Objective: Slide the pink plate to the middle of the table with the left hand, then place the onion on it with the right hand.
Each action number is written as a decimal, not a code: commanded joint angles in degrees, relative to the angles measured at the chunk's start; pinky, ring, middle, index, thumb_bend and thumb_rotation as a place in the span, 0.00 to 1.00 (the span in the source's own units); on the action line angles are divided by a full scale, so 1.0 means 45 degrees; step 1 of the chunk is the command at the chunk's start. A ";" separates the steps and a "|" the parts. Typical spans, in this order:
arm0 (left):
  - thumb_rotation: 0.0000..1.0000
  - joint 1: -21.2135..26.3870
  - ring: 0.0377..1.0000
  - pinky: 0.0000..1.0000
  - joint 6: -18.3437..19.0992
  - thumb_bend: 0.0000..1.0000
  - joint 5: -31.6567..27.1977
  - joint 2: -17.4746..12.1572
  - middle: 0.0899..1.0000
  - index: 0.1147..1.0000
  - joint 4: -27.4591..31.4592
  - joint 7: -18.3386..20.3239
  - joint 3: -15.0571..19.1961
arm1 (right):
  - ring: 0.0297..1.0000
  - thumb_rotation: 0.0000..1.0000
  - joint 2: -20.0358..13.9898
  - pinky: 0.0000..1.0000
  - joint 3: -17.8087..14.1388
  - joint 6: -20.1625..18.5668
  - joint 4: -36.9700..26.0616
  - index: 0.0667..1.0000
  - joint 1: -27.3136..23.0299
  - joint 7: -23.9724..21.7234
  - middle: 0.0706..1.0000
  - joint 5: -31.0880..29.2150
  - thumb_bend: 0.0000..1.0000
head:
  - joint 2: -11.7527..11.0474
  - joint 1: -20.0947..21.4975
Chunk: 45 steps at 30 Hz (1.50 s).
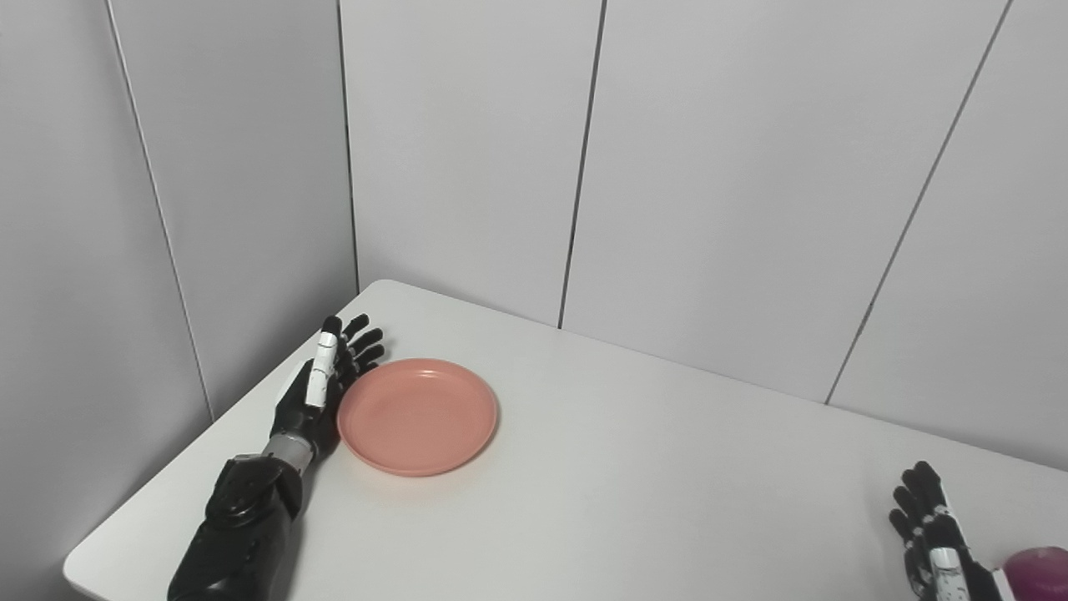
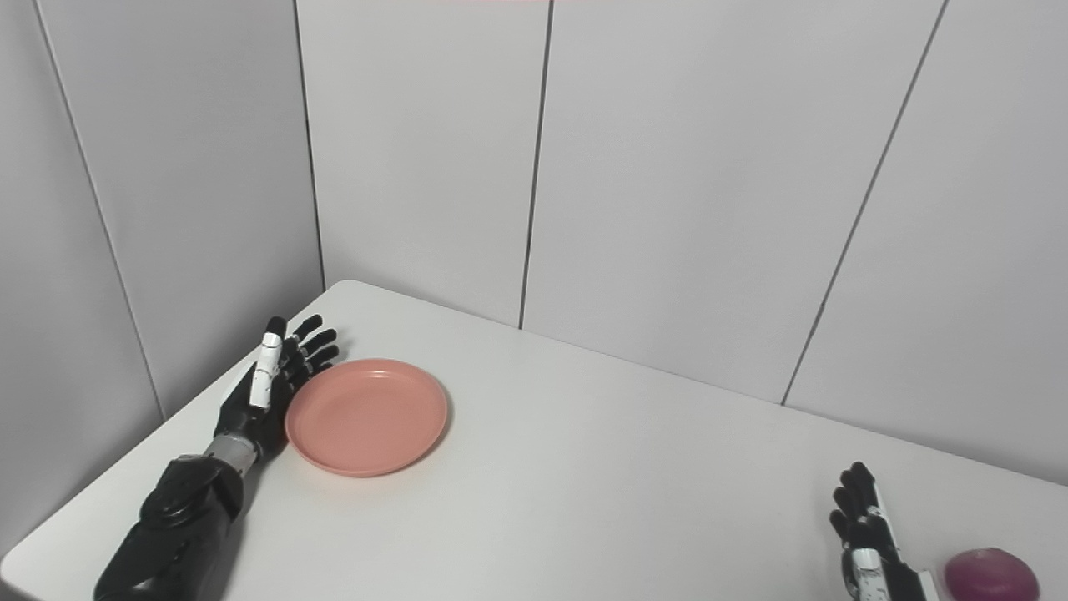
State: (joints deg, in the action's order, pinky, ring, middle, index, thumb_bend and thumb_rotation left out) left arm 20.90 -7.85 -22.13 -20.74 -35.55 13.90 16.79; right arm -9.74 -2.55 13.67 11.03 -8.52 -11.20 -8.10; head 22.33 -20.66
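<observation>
A round pink plate lies flat on the white table, towards its left far corner. My left hand stands on edge right against the plate's left rim, open, fingers stretched out and pointing away from me. A purple onion rests at the table's near right, half cut off by the picture's bottom edge. My right hand is just left of the onion, open with fingers straight, holding nothing and a small gap apart from it.
Grey wall panels close off the table at the back and on the left. The table's left edge runs close beside my left forearm. Bare white tabletop spreads between the plate and the onion.
</observation>
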 commanded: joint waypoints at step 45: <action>1.00 0.0603 0.91 0.93 -0.0362 0.86 0.0734 0.1856 0.90 0.88 -0.0036 0.0773 -0.1501 | 0.97 0.87 0.0592 1.00 0.0218 -0.0310 -0.0387 0.98 0.1005 0.0500 0.96 0.0575 0.67 | 0.0552 0.2064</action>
State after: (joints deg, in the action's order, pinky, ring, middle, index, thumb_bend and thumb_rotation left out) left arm 24.17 -8.01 -19.21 -14.49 -35.75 16.87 10.68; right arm -8.71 -2.36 12.95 8.32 -6.81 -9.62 -5.49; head 24.78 -11.43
